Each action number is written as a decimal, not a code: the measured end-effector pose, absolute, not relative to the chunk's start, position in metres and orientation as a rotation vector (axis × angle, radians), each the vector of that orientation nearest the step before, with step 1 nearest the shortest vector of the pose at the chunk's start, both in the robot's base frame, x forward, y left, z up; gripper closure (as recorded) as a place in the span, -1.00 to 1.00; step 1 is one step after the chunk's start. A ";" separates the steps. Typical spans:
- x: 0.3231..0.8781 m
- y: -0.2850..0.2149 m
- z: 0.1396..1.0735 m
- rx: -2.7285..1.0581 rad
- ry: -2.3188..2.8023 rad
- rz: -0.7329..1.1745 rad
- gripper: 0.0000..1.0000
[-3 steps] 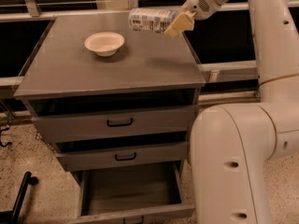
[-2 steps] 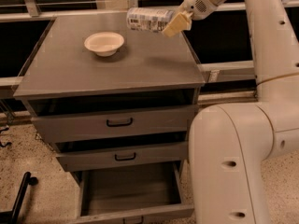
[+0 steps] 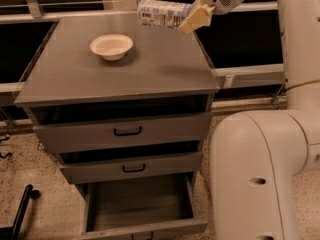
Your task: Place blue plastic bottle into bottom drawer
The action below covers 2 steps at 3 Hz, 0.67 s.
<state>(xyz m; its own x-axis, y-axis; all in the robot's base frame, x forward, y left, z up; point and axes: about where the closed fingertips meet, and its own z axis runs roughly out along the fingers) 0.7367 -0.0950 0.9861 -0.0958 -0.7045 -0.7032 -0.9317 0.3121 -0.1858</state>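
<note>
A cream bowl (image 3: 111,46) sits on the far left of the grey bench (image 3: 125,76). Under it, the two upper drawers (image 3: 125,131) are slightly ajar and the bottom drawer (image 3: 140,204) is pulled out towards the near side. The bottle (image 3: 161,13) lies sideways in the air above the bench's far right edge. The gripper (image 3: 192,17) pinches its right end between cream fingers (image 3: 195,18). The white arm (image 3: 260,154) fills the right side.

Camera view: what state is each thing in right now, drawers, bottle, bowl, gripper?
blue plastic bottle: lying sideways in the air, held above the cabinet's back edge.
gripper: shut on the bottle's right end, upper right.
bottom drawer: pulled open.
middle drawer: slightly ajar.
top drawer: slightly ajar.
bowl: upright on the cabinet top.
</note>
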 end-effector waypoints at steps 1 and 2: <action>0.718 -0.114 1.009 -1.479 1.779 0.380 1.00; 0.681 -0.141 1.024 -1.511 1.695 0.371 1.00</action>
